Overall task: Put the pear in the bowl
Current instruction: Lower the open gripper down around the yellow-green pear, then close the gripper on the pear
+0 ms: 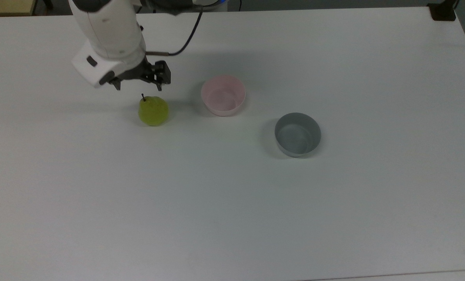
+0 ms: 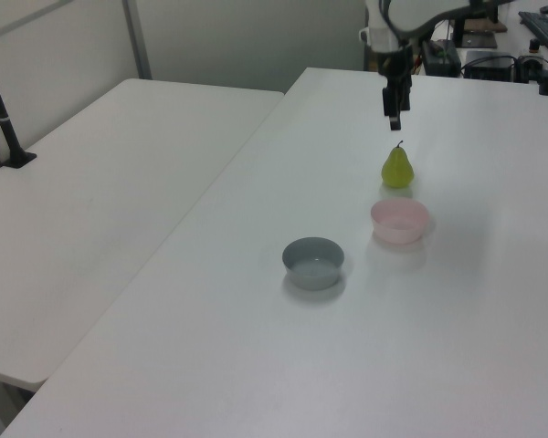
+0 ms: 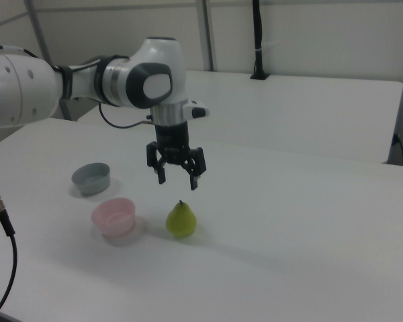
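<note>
White table [image 1: 232, 214] bears an upright, squat yellow-green pear [image 1: 153, 111] with dark stem, under the spread gripper [image 3: 177, 181].

A robotics lab: bare white table [image 1: 256, 218], partition walls [image 2: 247, 41], and a white Franka arm [image 3: 67, 80].

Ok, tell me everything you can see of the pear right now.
The pear is small, yellow-green and squat, with a smooth skin and a short dark stem pointing up. It stands upright on the white table, touched by nothing else. The pink bowl sits apart from it, on the top view's right. The open gripper hangs just above the stem, fingers pointing down, not touching it.
</note>
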Controlling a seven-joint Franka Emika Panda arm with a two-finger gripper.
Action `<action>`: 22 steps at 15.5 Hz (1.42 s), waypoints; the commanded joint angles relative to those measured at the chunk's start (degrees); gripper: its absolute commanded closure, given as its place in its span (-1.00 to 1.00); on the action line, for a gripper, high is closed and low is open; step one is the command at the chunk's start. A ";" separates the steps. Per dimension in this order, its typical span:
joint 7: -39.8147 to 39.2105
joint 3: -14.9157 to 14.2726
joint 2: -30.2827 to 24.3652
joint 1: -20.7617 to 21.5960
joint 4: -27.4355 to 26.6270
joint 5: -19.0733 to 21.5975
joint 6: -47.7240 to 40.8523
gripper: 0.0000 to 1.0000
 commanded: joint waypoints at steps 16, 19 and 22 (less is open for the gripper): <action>-2.66 -0.60 6.01 3.63 -9.94 -5.85 11.82 -0.60; -2.66 -0.60 4.43 3.63 -9.85 -5.85 10.86 -0.19; -3.36 -0.69 0.49 3.63 -9.68 -5.50 8.23 -0.13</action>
